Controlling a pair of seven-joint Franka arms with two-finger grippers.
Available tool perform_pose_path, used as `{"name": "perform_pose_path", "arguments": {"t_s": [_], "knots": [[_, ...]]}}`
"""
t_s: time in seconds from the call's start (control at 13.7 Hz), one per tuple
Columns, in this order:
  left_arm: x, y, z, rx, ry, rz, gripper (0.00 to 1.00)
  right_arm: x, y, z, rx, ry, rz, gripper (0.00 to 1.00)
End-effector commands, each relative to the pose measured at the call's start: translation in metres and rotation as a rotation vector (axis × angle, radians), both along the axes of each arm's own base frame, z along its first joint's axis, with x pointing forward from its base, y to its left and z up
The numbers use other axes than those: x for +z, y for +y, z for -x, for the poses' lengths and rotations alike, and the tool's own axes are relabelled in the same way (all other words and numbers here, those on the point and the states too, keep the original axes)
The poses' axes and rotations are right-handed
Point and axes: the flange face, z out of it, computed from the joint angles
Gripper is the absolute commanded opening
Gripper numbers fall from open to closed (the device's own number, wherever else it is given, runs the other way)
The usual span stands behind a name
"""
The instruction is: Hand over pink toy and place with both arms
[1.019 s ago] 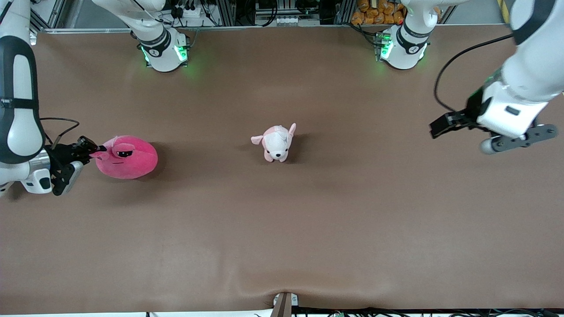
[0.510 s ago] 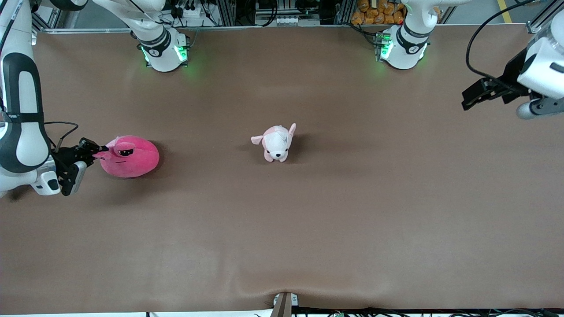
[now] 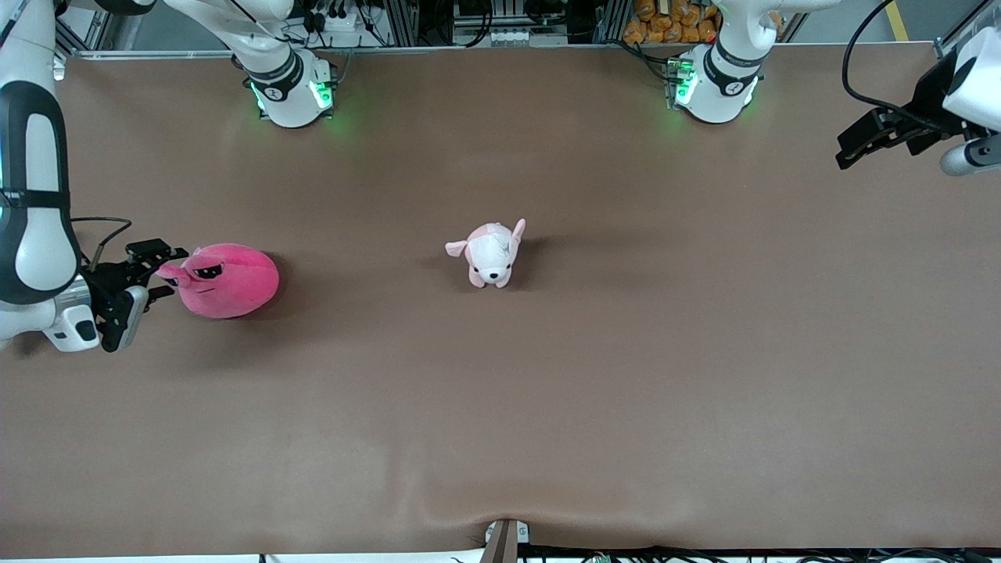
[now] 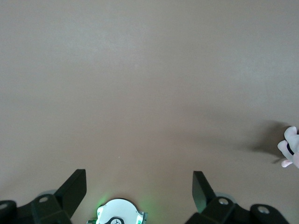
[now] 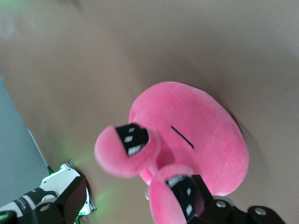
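Two pincers spread wide. Right gripper (image 3: pixel 160 272) parted at pink toy (image 3: pixel 227 280), stalk eyes between its fingers, apparently just clear; toy sitting on table (image 3: pixel 500 407), released. Left gripper (image 3: pixel 876 141) waiting open over its own table end, well apart.

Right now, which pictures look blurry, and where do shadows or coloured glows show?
Front view: sharp; green glow at both arm bases, soft shadows beside the pink toy and puppy. Right wrist view: the toy's nearest eye stalk is blurred. Left wrist view: even light, puppy and its shadow at the right edge.
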Motion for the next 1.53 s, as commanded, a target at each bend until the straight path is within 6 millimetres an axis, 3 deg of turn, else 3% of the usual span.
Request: {"name": "perform_pose_path", "arguments": {"t_s": [0.0,0.29,0.51,0.66,0.87,1.24,1.46], "knots": [[0.002,0.005,0.005,-0.007,-0.003,-0.01,1.0,0.041,0.031,-0.001,0.012,-0.03,0.042,1.0],[0.002,0.017,0.003,0.019,-0.005,-0.008,1.0,0.08,0.068,0.006,-0.075,-0.024,0.135,1.0],[0.003,0.02,0.003,0.022,-0.009,-0.009,1.0,0.094,0.072,0.009,-0.14,-0.037,0.18,1.0],[0.004,0.02,0.004,0.013,-0.012,-0.008,1.0,0.109,0.081,0.023,-0.155,-0.062,0.216,1.0],[0.007,0.025,0.005,-0.015,-0.014,-0.006,1.0,0.12,0.078,0.048,-0.204,-0.138,0.228,1.0],[0.008,0.023,0.006,-0.019,-0.017,-0.005,1.0,0.137,0.066,0.044,-0.422,-0.128,0.315,1.0],[0.007,0.024,0.006,-0.02,-0.014,-0.002,1.0,0.149,0.041,0.046,-0.585,-0.12,0.426,1.0]]}}
